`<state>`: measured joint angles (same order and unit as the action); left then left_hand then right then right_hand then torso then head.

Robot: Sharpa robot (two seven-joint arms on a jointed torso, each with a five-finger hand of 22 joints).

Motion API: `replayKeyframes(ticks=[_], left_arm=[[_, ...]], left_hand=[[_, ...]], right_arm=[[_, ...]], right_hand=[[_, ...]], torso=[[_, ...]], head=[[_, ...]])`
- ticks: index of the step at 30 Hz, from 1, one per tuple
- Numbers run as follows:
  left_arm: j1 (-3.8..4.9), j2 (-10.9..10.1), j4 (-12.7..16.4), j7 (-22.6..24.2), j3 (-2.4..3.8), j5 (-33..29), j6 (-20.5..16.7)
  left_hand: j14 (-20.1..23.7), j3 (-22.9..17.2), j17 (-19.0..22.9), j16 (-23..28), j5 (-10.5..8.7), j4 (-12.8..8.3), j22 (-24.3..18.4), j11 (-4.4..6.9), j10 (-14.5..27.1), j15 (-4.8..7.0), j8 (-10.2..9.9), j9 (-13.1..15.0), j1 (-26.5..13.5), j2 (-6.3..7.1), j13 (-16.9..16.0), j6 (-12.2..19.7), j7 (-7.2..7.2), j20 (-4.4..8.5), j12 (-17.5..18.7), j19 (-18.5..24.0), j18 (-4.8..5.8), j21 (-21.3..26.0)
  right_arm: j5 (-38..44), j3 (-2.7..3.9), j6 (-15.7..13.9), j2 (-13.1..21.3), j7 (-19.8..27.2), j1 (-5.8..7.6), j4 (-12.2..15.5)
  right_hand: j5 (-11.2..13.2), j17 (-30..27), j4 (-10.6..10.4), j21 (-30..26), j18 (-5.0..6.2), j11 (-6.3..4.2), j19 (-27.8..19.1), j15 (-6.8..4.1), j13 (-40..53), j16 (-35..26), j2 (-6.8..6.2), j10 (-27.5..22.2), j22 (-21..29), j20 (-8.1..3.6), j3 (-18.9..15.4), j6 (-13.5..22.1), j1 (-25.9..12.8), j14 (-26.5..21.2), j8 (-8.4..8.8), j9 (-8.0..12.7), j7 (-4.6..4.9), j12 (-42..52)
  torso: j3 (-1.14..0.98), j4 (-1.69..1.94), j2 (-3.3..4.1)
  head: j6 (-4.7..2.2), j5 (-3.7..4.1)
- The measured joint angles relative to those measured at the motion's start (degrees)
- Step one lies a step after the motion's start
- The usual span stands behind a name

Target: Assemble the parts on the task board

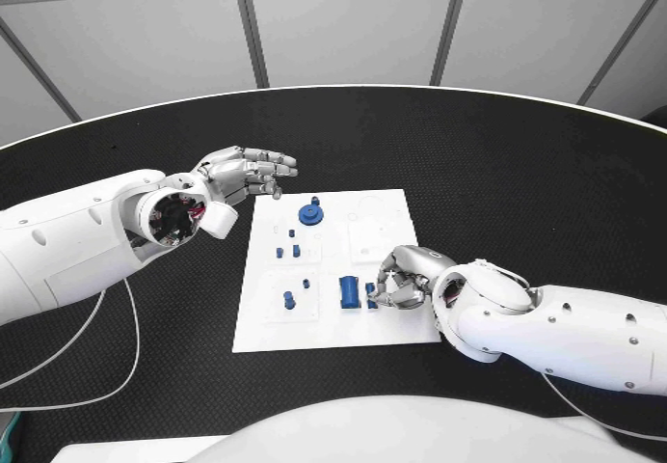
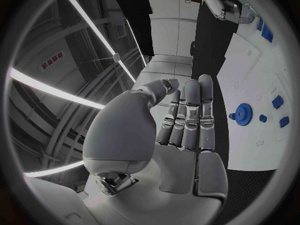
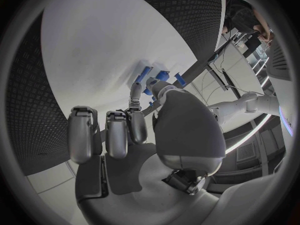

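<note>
Black counter (image 1: 528, 174) carries the white task board (image 1: 375, 328) at its middle. White arms reach in from both sides. Left robot hand (image 1: 248, 176) hovers off the board's far left corner, palm empty, fingers loosely curled and apart. Right robot hand (image 1: 399, 280) hovers over the board's near right edge, fingers curled round a small blue part (image 1: 373, 291); whether it truly grips is unclear. Beside it stands a blue cylinder (image 1: 349, 291); a blue gear (image 1: 311, 213) sits at the far end.

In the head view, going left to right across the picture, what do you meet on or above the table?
Left hand → blue gear-like part on the task board → upright blue block → right hand.
</note>
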<state>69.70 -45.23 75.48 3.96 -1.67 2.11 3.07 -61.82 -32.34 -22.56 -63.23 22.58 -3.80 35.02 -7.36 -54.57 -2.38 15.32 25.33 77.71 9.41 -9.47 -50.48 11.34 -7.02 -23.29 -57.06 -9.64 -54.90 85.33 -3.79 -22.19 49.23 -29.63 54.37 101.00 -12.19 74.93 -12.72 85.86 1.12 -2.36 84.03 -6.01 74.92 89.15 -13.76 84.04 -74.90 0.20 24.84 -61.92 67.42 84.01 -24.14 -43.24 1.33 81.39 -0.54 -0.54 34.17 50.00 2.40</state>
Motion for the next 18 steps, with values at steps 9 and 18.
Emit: replayKeyframes(ticks=[9, 18], left_arm=[[-0.04, 0.48, -0.5, 1.14, -0.01, -0.47, -0.52], [-0.87, 1.39, -2.26, 5.54, -0.03, -3.48, -3.12]], left_hand=[[0.01, 0.21, 0.05, 0.0, 0.0, 0.21, -0.01, -0.21, 0.21, -0.01, 0.0, 0.0, -0.26, -0.26, 0.04, 0.0, 0.0, -0.16, -0.22, 0.17, 0.0, 0.0], [3.66, 1.87, 0.98, 1.37, -0.62, 1.87, -1.57, -0.21, 0.21, -0.6, 0.0, 0.0, -1.39, -0.26, 0.11, 0.14, 0.14, -0.79, -0.56, 2.42, 0.0, 2.54]], right_arm=[[-10.68, 0.06, -7.87, 2.32, 16.22, 0.4, -0.36], [-37.35, 0.09, -8.29, 0.74, 36.77, 5.2, -10.14]], right_hand=[[-2.12, -0.01, -2.48, -11.4, 1.2, 1.83, 0.03, 1.37, -0.01, -4.48, -0.18, -0.99, 0.0, 0.98, -2.68, 4.39, 0.17, -0.06, 3.61, 2.26, 2.52, -9.84], [-4.22, -6.92, -1.26, -38.57, 5.42, 3.62, -2.81, 3.14, -4.98, -17.85, 0.68, -10.03, 0.21, 2.74, -2.52, 7.48, 6.4, -0.37, 8.59, 5.54, 4.59, -31.22]], torso=[[0.25, -0.36, -0.34], [0.98, -1.3, -1.62]], head=[[0.0, 0.01], [-1.37, -1.18]])
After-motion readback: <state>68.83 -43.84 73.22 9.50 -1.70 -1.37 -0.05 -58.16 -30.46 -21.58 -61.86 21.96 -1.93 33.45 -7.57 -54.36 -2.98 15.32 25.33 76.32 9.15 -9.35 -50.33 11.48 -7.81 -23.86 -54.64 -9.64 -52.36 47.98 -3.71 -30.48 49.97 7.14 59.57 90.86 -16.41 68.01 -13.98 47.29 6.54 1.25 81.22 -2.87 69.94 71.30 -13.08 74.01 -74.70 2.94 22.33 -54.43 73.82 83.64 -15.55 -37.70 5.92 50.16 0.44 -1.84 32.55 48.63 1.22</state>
